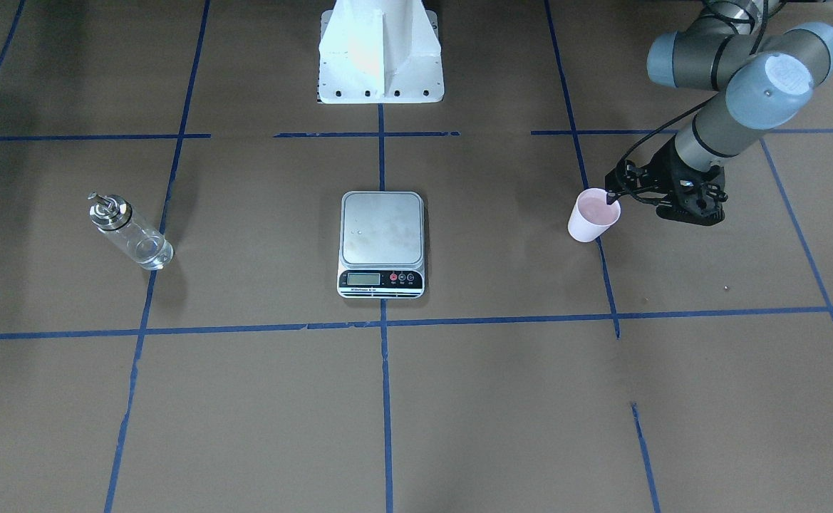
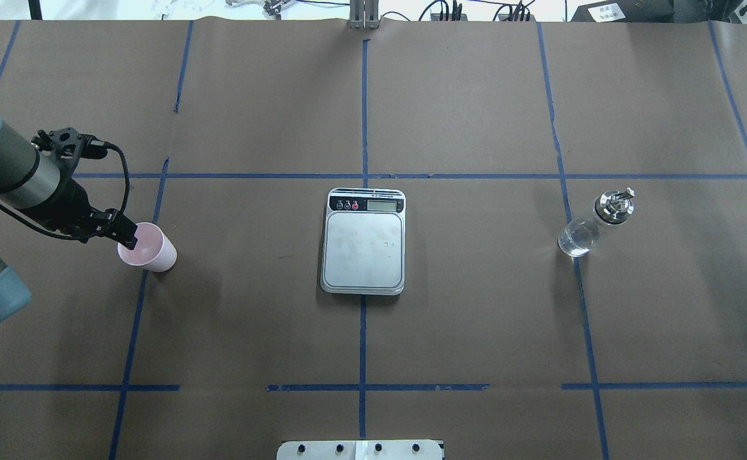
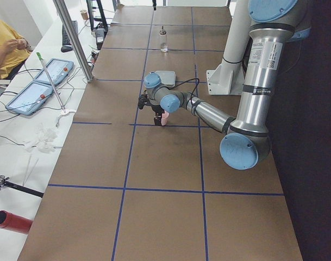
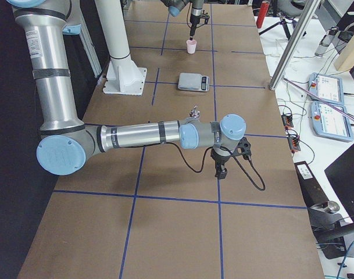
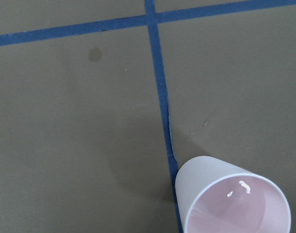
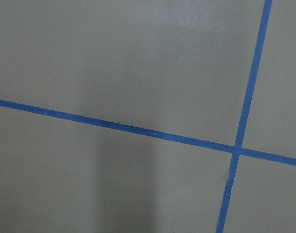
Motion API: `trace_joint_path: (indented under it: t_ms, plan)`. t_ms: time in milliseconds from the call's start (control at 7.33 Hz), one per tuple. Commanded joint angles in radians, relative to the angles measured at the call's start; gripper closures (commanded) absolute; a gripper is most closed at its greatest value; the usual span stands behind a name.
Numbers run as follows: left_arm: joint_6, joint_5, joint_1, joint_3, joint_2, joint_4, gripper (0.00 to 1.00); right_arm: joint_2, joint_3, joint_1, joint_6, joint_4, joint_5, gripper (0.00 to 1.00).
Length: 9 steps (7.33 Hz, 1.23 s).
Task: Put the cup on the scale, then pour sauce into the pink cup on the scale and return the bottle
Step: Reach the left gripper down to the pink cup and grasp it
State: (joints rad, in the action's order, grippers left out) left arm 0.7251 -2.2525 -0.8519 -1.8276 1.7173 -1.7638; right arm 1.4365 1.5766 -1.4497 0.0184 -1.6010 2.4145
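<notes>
The cup (image 2: 153,255) stood on the brown, blue-taped counter (image 2: 475,306), well apart from the scale (image 2: 363,249), left fingers (image 2: 129,240) at its rim, grip untellable. The right fingers' spread was likewise untellable.

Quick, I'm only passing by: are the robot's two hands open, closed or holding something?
Left gripper: fingers at the rim of the cup; whether they pinch it cannot be told.
Right gripper: seen only from afar; holding nothing, but whether open or closed cannot be told.
</notes>
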Motion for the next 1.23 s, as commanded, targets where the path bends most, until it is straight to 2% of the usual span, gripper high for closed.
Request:
trace_joint_path:
  t_ms: [0, 273, 409, 545, 682, 1091]
  plan:
    - [-0.001, 0.001, 0.011, 0.005, 0.004, 0.0, 0.22, 0.001, -0.003, 0.0, 0.0, 0.001, 0.0, 0.0]
    - [0.0, 0.002, 0.025, 0.014, 0.013, 0.0, 0.29, 0.001, -0.003, 0.0, -0.002, 0.001, 0.0, 0.0]
    - [0.0, 0.002, 0.033, 0.019, 0.015, 0.001, 0.37, -0.001, -0.003, 0.0, 0.0, 0.001, 0.0, 0.0]
    - [0.0, 0.001, 0.034, 0.025, 0.022, 0.001, 0.61, -0.001, -0.001, 0.0, 0.0, 0.001, 0.0, 0.0]
    - [0.0, 0.002, 0.034, 0.027, 0.028, 0.003, 0.99, -0.001, -0.001, 0.0, 0.0, 0.001, 0.0, 0.0]
    - [0.002, 0.001, 0.011, 0.002, 0.039, 0.036, 1.0, -0.001, 0.0, 0.0, 0.0, 0.001, 0.0, 0.0]
